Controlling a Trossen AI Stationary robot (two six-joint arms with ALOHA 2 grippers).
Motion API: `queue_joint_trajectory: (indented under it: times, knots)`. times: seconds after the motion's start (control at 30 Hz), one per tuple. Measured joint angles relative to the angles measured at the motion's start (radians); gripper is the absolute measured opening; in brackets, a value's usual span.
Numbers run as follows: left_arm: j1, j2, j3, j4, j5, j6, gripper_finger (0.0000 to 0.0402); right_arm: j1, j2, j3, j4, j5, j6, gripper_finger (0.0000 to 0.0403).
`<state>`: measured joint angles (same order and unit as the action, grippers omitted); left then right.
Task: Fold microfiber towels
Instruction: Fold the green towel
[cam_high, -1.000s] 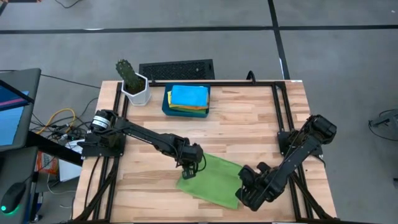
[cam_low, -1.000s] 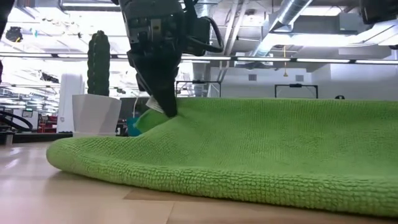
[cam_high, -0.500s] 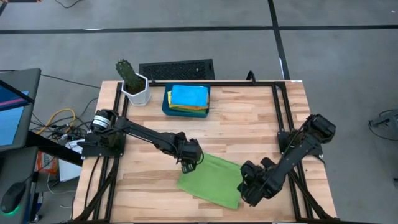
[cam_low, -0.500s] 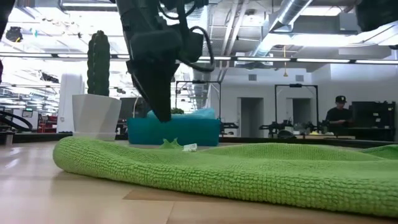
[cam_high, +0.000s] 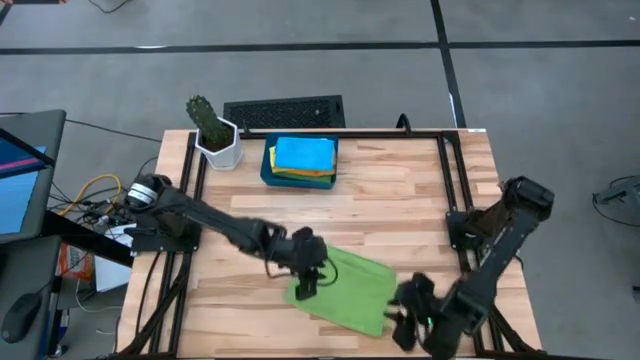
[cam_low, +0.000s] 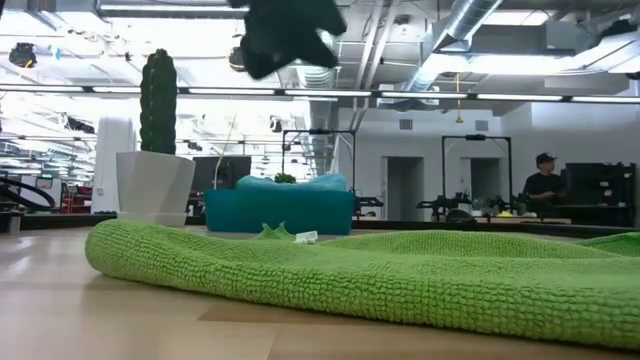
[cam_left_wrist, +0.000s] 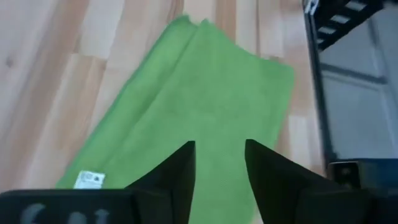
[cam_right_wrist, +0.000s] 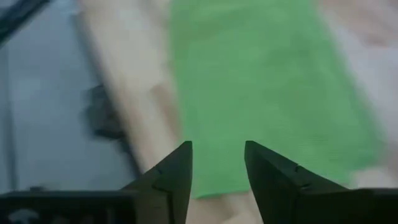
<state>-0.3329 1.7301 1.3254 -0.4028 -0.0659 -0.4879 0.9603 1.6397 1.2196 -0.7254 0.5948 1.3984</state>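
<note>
I see a green towel (cam_high: 342, 290) flat on my wooden bench (cam_high: 400, 200), a person (cam_low: 545, 178) far behind. Both hands, left (cam_left_wrist: 219, 163) and right (cam_right_wrist: 217, 162), hang apart, empty; the tray's (cam_high: 268, 176) lower towels are partly hidden.

Even, diffuse overhead light on the bench (cam_high: 400, 200); shadows beneath the arms are faint. Low view: ceiling strip lights (cam_low: 420, 95) glare white, and the dark arm (cam_low: 285, 35) overhead is motion-blurred. Right wrist view: the green towel (cam_right_wrist: 261, 81) and bench edge are smeared by motion; left wrist view is slightly soft
</note>
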Motion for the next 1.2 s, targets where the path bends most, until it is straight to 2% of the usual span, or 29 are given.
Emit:
queue_joint_trajectory:
  times: [0.13, 0.23, 0.47, 0.7, 0.87, 1.1, 1.2]
  knots:
    - [-0.089, 0.055, -0.003, -0.002, -0.186, 0.058, 0.01, 0.04, 0.121, -0.001, 0.16, 0.004, -0.058, 0.0145]
    - [-0.133, 0.106, -0.021, 0.012, -0.252, 0.073, 0.007, 0.044, 0.208, -0.002, 0.239, -0.011, -0.033, 0.0129]
    - [-0.176, 0.218, -0.101, 0.063, -0.251, -0.029, 0.0008, 0.042, 0.336, -0.002, 0.281, -0.044, 0.079, 0.0104]
    - [-0.195, 0.279, -0.157, 0.149, -0.253, -0.156, 0.0006, 0.043, 0.402, 0.002, 0.286, -0.109, 0.091, 0.01]
    - [-0.197, 0.292, -0.158, 0.163, -0.258, -0.162, 0.0002, 0.026, 0.381, 0.001, 0.265, -0.12, 0.071, 0.01]
    - [-0.173, 0.241, -0.164, 0.116, -0.222, -0.16, 0.0001, 0.047, 0.203, -0.002, 0.09, -0.05, 0.035, 0.01]
    - [-0.158, 0.209, -0.167, 0.094, -0.216, -0.15, 0.0001, 0.06, 0.166, -0.003, 0.082, -0.03, -0.018, 0.01]
